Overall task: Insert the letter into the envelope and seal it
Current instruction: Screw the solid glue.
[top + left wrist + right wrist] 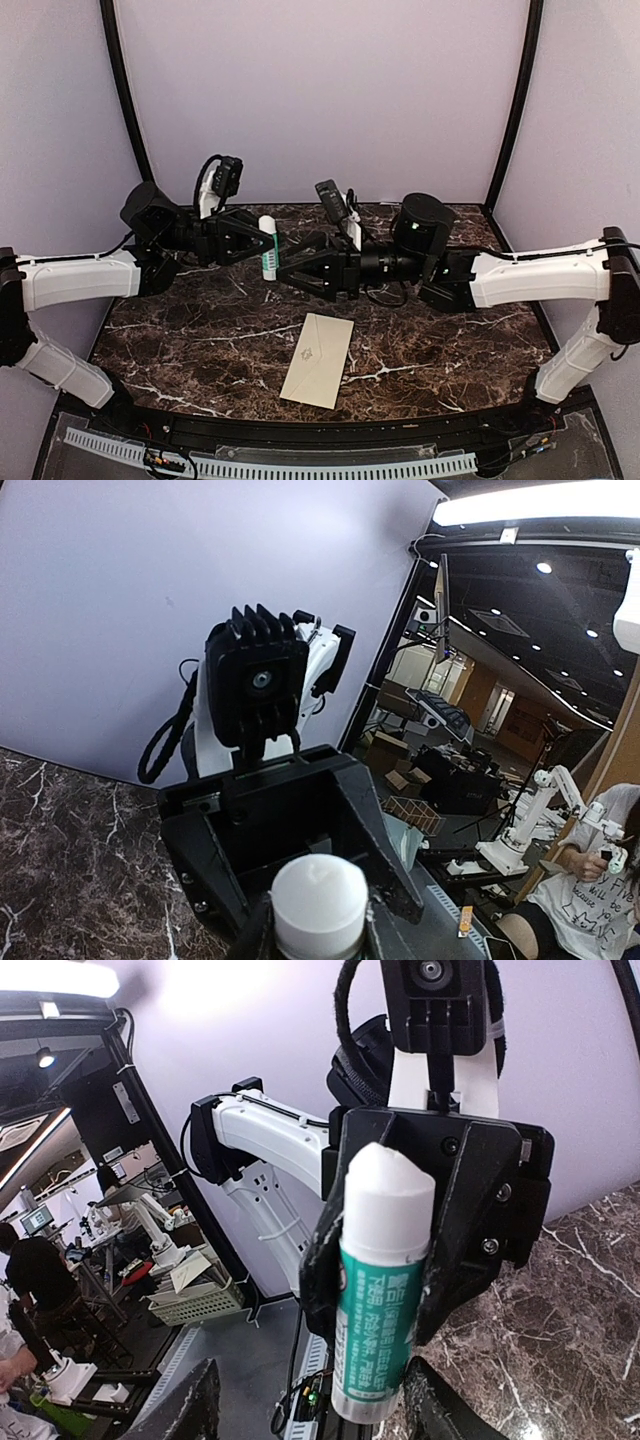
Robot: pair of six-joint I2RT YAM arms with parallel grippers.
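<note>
Left claw (258,245) clamps glue stick (268,250) upright in mid-air; right claw (282,273) wide, at its lower end. Centre stick between jaws before closing, likely to uncap. Envelope (318,360) flat on table (450,350), well below; letter not seen

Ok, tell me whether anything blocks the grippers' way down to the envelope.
Nothing visible does: the envelope lies uncovered on the table below both. But the left gripper is shut on a glue stick, and the right gripper stands open around its lower end.
</note>
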